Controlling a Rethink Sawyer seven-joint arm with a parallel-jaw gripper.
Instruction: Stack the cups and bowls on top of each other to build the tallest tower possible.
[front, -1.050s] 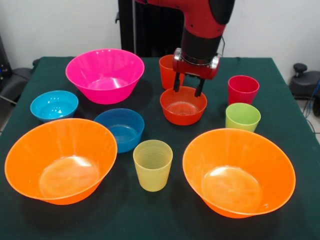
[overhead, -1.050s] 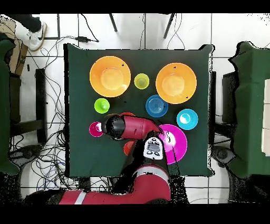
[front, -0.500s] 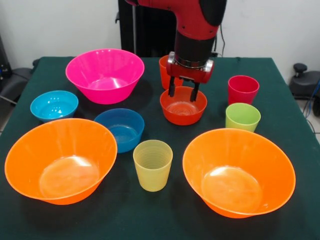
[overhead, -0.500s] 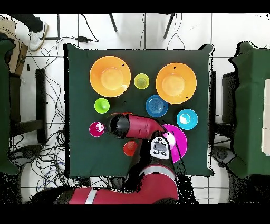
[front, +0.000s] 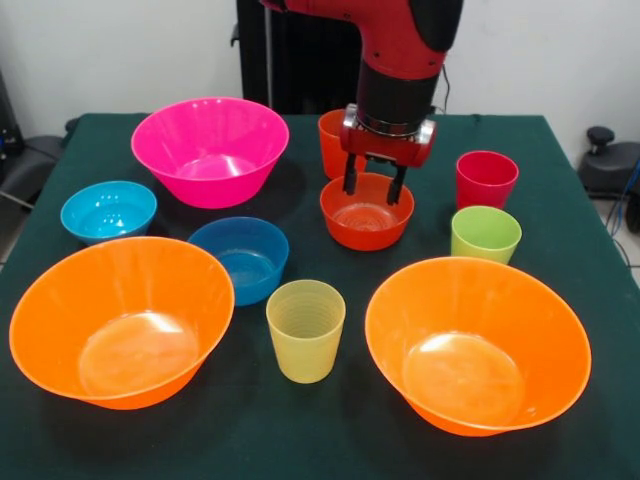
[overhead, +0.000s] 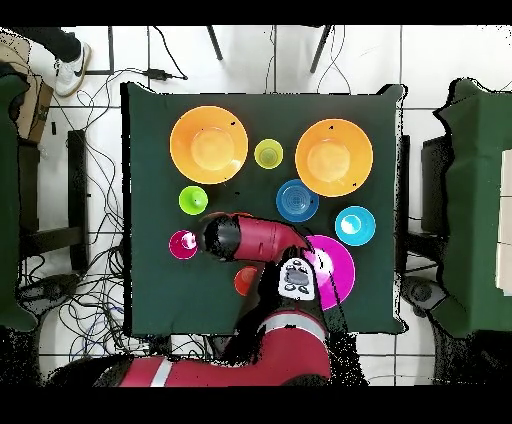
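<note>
Pretty even, bright light is thrown from above; soft shadows are cast on the dark counter (front: 600, 250) under each bowl. Glare is picked up inside the orange bowls (front: 140, 340). Nothing's noticeably blurred.

**No readable text**

No words, labels, brands or numbers can be read in either view. The cups and the bowls are plain coloured plastic without print. The arm (overhead: 262, 238) carries a small light panel (overhead: 294, 279) in the overhead view, but what is on it is too small to read. The table (front: 560, 180) cloth has no marking.
</note>
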